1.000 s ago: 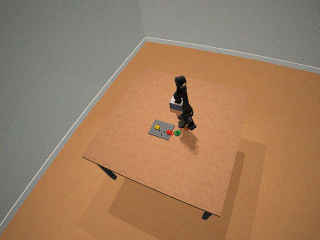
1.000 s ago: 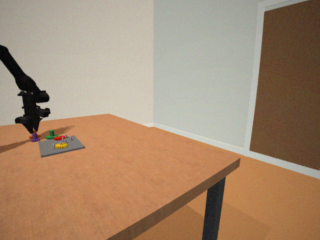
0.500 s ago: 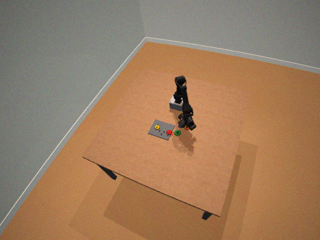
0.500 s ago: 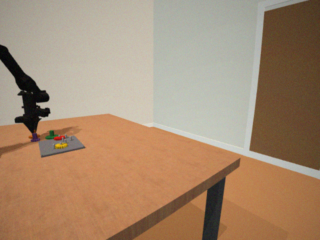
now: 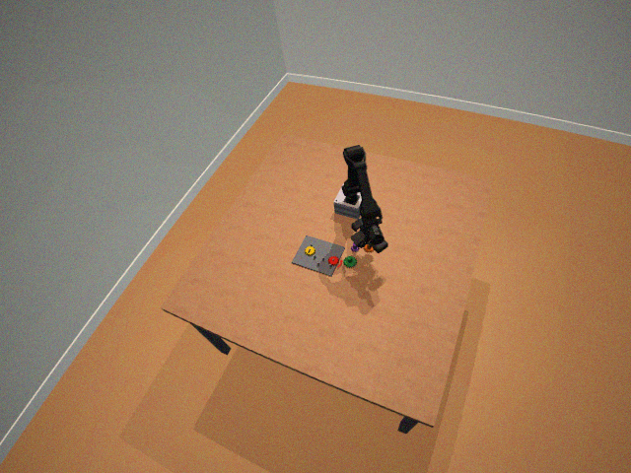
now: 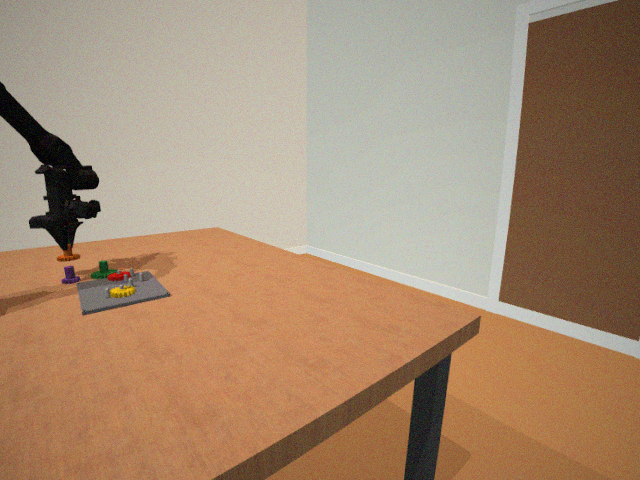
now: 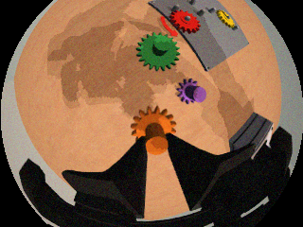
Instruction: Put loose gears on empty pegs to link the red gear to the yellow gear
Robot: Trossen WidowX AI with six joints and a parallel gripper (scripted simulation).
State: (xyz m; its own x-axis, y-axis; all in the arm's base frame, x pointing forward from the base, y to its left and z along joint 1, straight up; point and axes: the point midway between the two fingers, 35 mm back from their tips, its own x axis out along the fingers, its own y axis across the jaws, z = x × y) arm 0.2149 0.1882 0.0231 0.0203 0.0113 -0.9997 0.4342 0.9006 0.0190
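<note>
Three loose gears show: the tool (image 5: 374,246) (image 6: 68,249) (image 7: 155,138), nearly closed, grips the orange gear (image 5: 369,248) (image 6: 68,257) (image 7: 153,124) by its stem above the bench (image 5: 325,325) (image 6: 289,330) (image 7: 109,99); the green gear (image 5: 349,261) (image 6: 103,273) (image 7: 158,53) and purple gear (image 5: 355,247) (image 6: 70,279) (image 7: 187,91) stand beside the grey board (image 5: 302,260) (image 6: 98,302) (image 7: 215,52). A red arrow (image 5: 340,263) (image 7: 168,26) curves beside the red gear (image 5: 335,260) (image 6: 119,276) (image 7: 185,22); I can read no lettering or brand.

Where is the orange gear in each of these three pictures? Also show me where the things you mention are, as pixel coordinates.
Top: just right of centre, the orange gear (image 5: 369,248) (image 6: 68,257) (image 7: 153,124) peeks out from under the gripper (image 5: 373,247) (image 6: 67,248) (image 7: 155,138).
Exterior: far left, in the gripper, raised above the table.
Wrist: middle, slightly below centre, between the fingertips.
Shared landmark: the grey board (image 5: 305,262) (image 6: 98,302) (image 7: 218,49) carrying the red and yellow gears.
</note>
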